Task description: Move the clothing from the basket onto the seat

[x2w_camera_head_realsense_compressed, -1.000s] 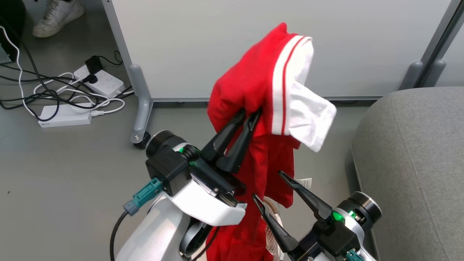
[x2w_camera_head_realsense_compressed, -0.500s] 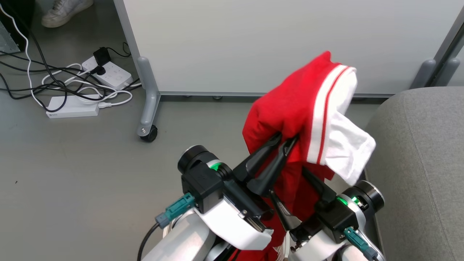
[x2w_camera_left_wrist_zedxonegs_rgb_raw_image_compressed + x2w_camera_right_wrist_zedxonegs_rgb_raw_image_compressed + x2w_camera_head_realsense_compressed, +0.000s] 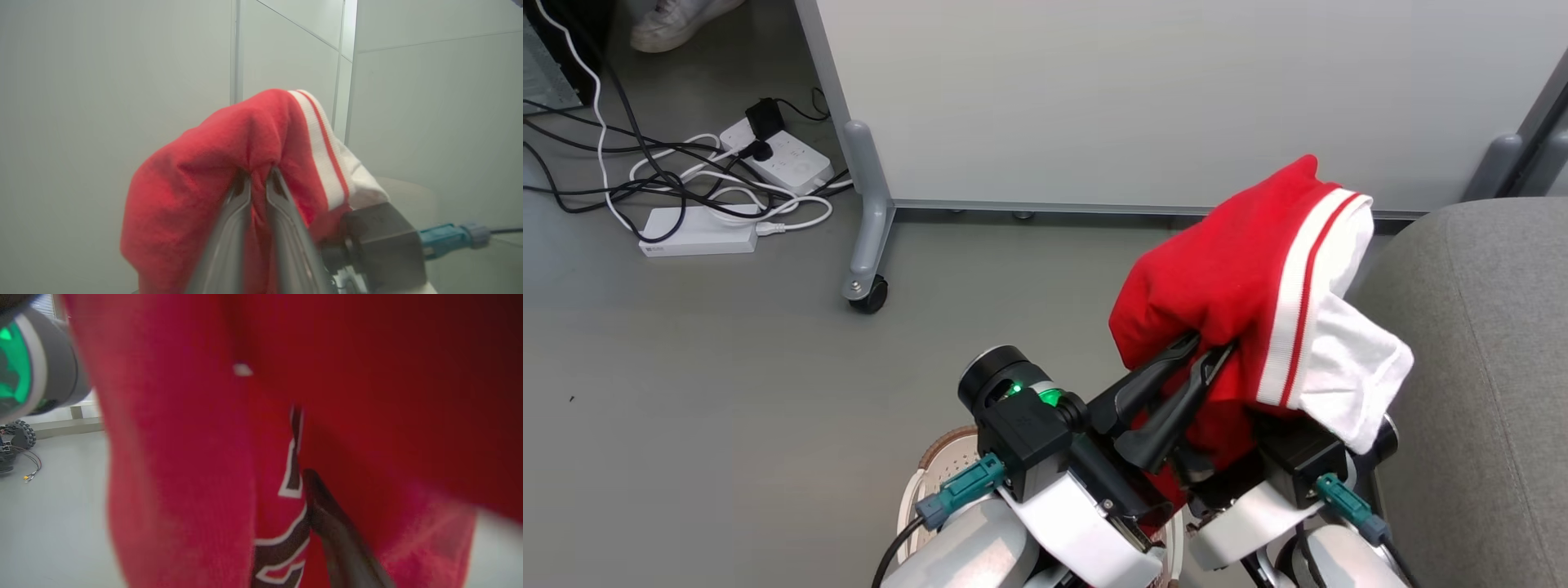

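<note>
— One grey seat (image 3: 1486,327) is filling the right side. Where is the clothing (image 3: 1225,286) hanging?
— It is hanging in the air just beside the seat's near edge (red, with white striped trim). The left gripper (image 3: 1213,347) is pinching a red fold between nearly closed fingers. The right gripper (image 3: 314,490) is sitting under the cloth, so I cannot tell its spread.

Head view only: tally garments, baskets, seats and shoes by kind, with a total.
garment: 1
basket: 1
seat: 1
shoe: 1
Total: 4
</note>
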### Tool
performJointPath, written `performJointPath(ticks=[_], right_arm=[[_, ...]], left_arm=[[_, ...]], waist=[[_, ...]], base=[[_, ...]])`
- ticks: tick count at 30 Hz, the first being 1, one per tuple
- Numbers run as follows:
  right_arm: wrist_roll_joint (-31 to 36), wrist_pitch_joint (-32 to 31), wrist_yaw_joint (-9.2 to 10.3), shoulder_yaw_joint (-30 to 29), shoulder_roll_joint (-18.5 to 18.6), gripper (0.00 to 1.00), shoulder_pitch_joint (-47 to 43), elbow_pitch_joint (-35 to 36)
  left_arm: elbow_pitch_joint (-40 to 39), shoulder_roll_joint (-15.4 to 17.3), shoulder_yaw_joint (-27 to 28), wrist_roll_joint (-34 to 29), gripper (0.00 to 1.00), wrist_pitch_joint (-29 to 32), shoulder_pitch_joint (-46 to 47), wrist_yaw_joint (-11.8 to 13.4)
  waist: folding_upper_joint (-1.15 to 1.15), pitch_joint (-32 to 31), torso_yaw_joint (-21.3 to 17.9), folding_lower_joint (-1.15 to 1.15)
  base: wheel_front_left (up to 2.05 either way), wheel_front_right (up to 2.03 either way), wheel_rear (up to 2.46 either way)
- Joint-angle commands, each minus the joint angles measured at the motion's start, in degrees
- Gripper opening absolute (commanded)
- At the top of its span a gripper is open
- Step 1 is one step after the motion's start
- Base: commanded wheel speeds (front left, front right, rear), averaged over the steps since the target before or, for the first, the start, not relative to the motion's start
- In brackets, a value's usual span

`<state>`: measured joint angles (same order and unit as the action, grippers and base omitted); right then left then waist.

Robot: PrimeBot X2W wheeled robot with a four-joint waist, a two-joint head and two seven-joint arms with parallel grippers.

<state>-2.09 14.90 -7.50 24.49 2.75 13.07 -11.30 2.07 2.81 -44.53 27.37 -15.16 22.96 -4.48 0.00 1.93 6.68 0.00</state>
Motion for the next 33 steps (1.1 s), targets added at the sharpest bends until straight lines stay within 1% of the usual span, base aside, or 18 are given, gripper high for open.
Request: performJointPath(ticks=[1, 2, 8, 15, 19, 23, 29, 30, 33], right_arm=[[-0.9, 0.2, 0.01, -0.4, 0.2, 0.38, 0.5, -0.2], [-1.3, 0.2, 0.01, -0.5, 0.2, 0.00, 0.6, -0.3], [-3.5, 0.2, 0.01, 0.4, 0.2, 0.00, 0.8, 0.0], [-6.2, 0.2, 0.01, 1.6, 0.2, 0.00, 0.5, 2.6], [-6.0, 0.2, 0.01, -0.6, 0.2, 0.00, 0.0, 2.6], [-5.4, 0.2, 0.01, -2.6, 0.2, 0.00, -0.4, 2.6], [-4.9, 0.2, 0.01, -7.5, 0.3, 0.00, -0.8, 4.5], [-4.6, 0.2, 0.01, -9.2, 0.3, 0.00, -0.9, 5.1], [-5.2, 0.2, 0.02, -11.6, 0.3, 0.00, -1.2, 6.0]], left_arm=[[0.2, 0.2, -0.3, 0.2, 0.00, -0.1, 1.3, -0.1], [0.4, 0.2, -0.5, 0.2, 0.00, -0.1, 1.3, -0.2], [1.5, 0.2, -0.8, 0.2, 0.00, -0.1, 1.5, -0.4], [4.7, 0.2, -0.6, -1.3, 0.00, -0.1, 1.6, -0.1], [5.9, 0.2, 0.9, -1.5, 0.00, -0.1, 0.9, 0.3], [6.4, 0.2, 2.2, -1.7, 0.00, -0.1, 0.6, 0.2], [7.0, 0.2, 3.6, -2.1, 0.00, -0.1, -0.3, -0.6], [7.3, 0.2, 3.4, -1.7, 0.00, -0.1, -0.7, -1.1], [7.5, 0.2, 2.3, -0.6, 0.00, -0.1, -1.8, -1.9]], waist=[[0.00, 0.1, 0.2, 0.00], [0.00, 0.1, 0.3, 0.00], [0.00, 0.1, 0.8, 0.00], [0.00, 0.2, 0.4, 0.00], [0.00, 0.3, -0.2, 0.00], [0.00, 0.4, -0.5, 0.00], [0.00, 0.3, -0.6, 0.00], [0.00, 0.3, -0.6, 0.00], [0.00, 0.2, -0.5, 0.00]], base=[[0.00, 0.00, 0.00], [0.00, 0.00, 0.00], [0.00, 0.00, 0.00], [0.00, 0.00, 0.00], [0.00, 0.00, 0.00], [0.00, 0.00, 0.00], [0.00, 0.00, 0.00], [0.00, 0.00, 0.00], [0.00, 0.00, 0.00]])
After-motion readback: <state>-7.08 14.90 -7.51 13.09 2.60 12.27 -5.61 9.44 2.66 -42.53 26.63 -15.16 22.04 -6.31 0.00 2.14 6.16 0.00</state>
